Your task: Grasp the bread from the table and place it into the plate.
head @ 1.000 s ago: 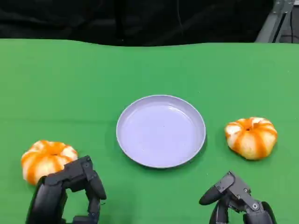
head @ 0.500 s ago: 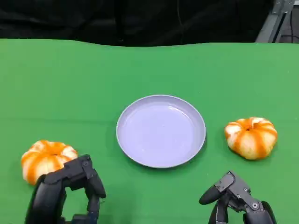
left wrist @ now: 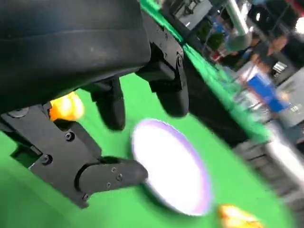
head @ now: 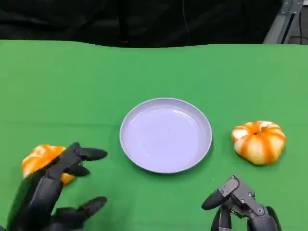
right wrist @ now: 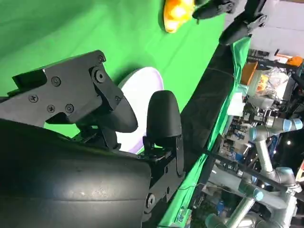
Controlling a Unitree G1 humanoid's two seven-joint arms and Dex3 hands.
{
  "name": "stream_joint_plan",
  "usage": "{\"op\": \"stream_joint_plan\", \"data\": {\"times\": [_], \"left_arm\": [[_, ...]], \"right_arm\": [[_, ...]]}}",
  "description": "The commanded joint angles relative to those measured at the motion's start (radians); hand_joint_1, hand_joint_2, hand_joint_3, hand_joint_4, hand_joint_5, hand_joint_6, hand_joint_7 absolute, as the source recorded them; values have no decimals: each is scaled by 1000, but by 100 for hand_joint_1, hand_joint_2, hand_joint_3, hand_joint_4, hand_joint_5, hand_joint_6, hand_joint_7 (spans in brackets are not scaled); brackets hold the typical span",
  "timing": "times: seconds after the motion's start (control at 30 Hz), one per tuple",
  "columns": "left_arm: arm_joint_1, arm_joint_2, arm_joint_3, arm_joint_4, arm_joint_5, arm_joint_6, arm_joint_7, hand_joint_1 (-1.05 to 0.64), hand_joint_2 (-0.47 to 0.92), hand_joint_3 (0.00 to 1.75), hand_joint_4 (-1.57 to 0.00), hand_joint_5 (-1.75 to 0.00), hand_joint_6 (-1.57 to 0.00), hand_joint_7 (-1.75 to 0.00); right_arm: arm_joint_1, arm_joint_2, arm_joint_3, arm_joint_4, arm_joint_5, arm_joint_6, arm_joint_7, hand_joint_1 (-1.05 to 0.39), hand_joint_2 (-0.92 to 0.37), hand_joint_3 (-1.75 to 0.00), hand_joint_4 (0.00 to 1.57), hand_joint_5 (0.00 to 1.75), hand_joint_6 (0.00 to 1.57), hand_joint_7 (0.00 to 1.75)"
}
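Note:
Two orange-and-white striped breads lie on the green table. The left bread is partly covered by my left hand, which hovers at it with fingers spread wide and nothing held. The right bread sits to the right of the pale lilac plate, which has nothing in it. My right hand stays low near the table's front edge, well short of that bread, its fingers apart and holding nothing. The left wrist view has the left bread beyond the fingers, and the plate past it.
The green table runs back to a dark backdrop. A grey metal frame stands at the back right. In the right wrist view, other robot arms and clutter stand beyond the table.
My left hand has uncurled, its fingers now spread wide and reaching over the left bread. The right hand, both breads and the plate have stayed put.

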Motion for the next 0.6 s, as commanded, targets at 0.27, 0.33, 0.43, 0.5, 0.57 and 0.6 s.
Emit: {"op": "stream_joint_plan", "data": {"times": [0.27, 0.33, 0.43, 0.5, 0.57, 0.6], "left_arm": [[-126, 159, -68, -47, 434, 323, -74, -58, 88, 1, 0, -81, -22, -32], [-159, 164, -95, -15, 460, 365, -87, -56, 86, 0, 0, -78, -24, -30], [-229, 177, -142, 82, 490, 408, -90, -55, 85, 0, 0, -77, -25, -28], [-285, 186, -174, 169, 500, 438, -97, -53, 84, 0, 0, -73, -25, -25], [-326, 195, -200, 232, 506, 460, -101, -52, 84, 0, -1, -71, -30, -15], [-349, 200, -216, 271, 507, 470, -108, -52, 85, 0, 0, -70, -31, -12]], "right_arm": [[5, 1, -2, -5, 6, -1, 0, -8, -74, -137, 73, 175, 38, 175], [5, 2, 0, -6, 11, 0, 4, -8, -74, -137, 73, 175, 38, 175], [4, 4, -1, -8, 2, 6, 0, -8, -74, -137, 73, 175, 38, 175], [4, 7, 1, -7, 0, 7, -1, -8, -74, -138, 73, 175, 39, 175], [3, 6, 2, -5, 2, 4, 0, -9, -74, -138, 74, 175, 39, 175], [4, 6, 2, -8, 3, 7, 2, -9, -74, -138, 74, 175, 39, 175]]}}
